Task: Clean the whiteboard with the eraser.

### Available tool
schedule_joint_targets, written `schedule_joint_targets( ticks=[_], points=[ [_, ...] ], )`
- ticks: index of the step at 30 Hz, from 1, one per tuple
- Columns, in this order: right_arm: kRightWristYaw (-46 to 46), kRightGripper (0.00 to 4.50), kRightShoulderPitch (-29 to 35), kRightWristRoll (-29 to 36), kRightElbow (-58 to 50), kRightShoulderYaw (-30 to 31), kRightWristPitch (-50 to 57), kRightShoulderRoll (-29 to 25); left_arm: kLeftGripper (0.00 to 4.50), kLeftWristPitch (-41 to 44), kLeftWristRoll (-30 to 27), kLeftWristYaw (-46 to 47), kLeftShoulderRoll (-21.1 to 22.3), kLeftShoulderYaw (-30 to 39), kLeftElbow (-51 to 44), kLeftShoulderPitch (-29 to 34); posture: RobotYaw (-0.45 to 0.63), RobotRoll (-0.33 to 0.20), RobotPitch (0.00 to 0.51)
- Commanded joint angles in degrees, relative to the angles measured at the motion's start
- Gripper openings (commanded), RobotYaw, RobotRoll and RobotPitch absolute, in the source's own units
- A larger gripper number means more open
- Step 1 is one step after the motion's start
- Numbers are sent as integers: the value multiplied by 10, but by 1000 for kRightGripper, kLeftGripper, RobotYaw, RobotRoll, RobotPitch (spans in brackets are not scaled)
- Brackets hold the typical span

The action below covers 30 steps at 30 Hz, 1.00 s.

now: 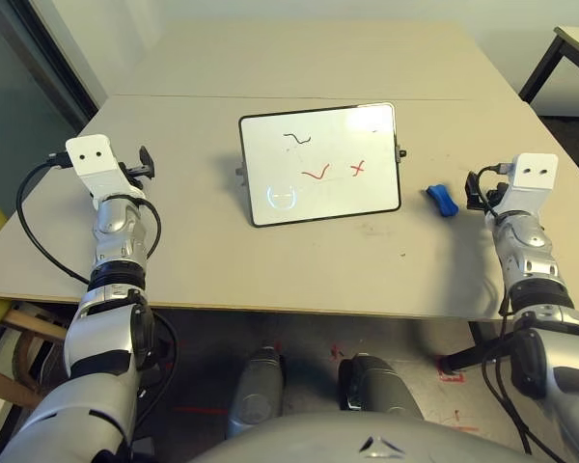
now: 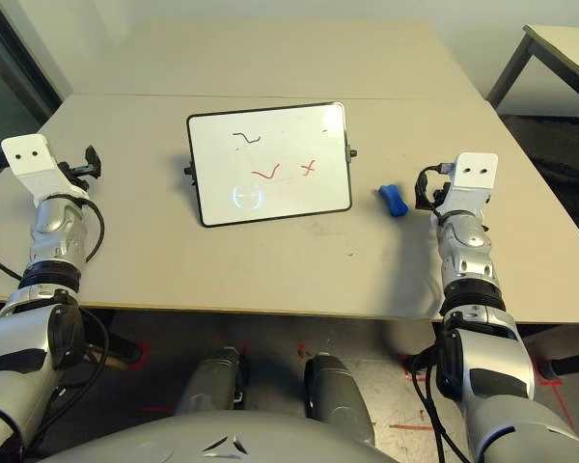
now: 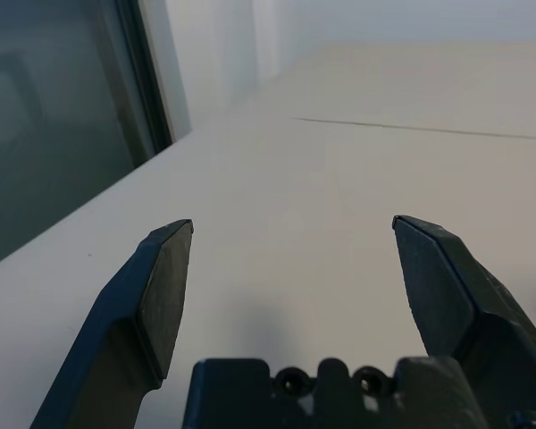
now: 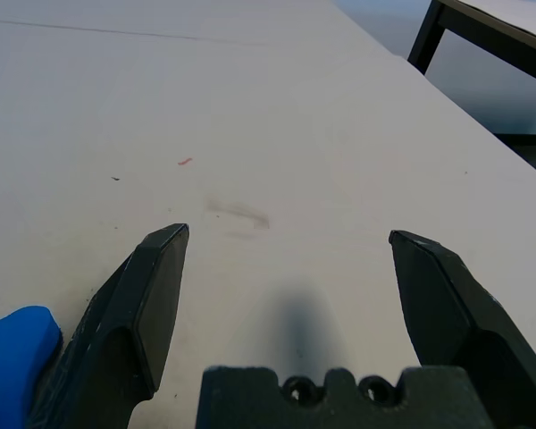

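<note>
Standing mid-table, the whiteboard carries black and red scribbles. Just beside its right edge sits the eraser, with the right gripper spread wide near it. Far left, the left gripper gapes empty.

Eraser partly cropped, perhaps.
</note>
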Motion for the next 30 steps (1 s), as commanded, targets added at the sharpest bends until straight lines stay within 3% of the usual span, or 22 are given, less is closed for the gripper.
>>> schedule_joint_targets(
  ticks=[1,8,14,23,30],
  points=[
    [-4,4461,9,0,-10,0,2,6,4500,7,2,-6,0,-4,-6,3,242,0,65],
    [-4,4461,24,11,-85,-2,45,14,4500,9,-5,-62,12,-7,-5,-11,219,0,61],
    [-34,4461,-9,21,-200,-6,283,-8,4500,66,-49,-245,55,-3,-17,-23,217,0,60],
    [54,4461,-57,74,-382,52,722,-78,4500,197,-106,-587,127,-49,-112,-8,219,0,52],
    [112,4461,-103,76,-406,109,807,-119,4500,362,-152,-766,170,-107,-250,26,236,0,53]
  ],
)
